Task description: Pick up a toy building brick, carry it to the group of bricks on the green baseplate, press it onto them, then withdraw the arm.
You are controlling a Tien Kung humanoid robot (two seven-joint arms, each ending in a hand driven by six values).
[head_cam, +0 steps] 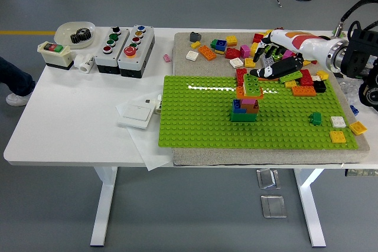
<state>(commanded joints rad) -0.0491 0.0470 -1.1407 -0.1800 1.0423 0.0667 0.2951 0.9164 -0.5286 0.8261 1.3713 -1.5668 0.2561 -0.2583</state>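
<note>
Head view: the right robot hand (270,66) hangs over the loose bricks (260,42) at the right of the desk (77,116), its dark fingers (277,69) loosely extended and grasping nothing, while the brick stack (245,105) stands mid-way on the green baseplate (195,122), close to the hand's fingers. The step in hand appears to be withdrawal or a fresh pick. It is done well by lifting clear of the stack's top green brick (253,84) and closing only on a brick lying apart from its neighbours.
</note>
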